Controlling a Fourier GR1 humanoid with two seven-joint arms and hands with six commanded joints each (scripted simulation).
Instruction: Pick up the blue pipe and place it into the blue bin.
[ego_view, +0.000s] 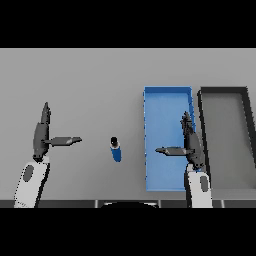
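Nothing is grasped yet: the pipe (116, 149) stands left of the bin (167, 100), both hands, left (41, 136) and right (190, 142), open, so reaching comes next.

Hidden in part behind the right hand (189, 142) and its arm: the right wall and near right corner of the blue bin (162, 90). Right of that bin, cut by the picture's edge: the dark bin (222, 90). Too small to tell: the dark tip of the blue pipe (116, 149).
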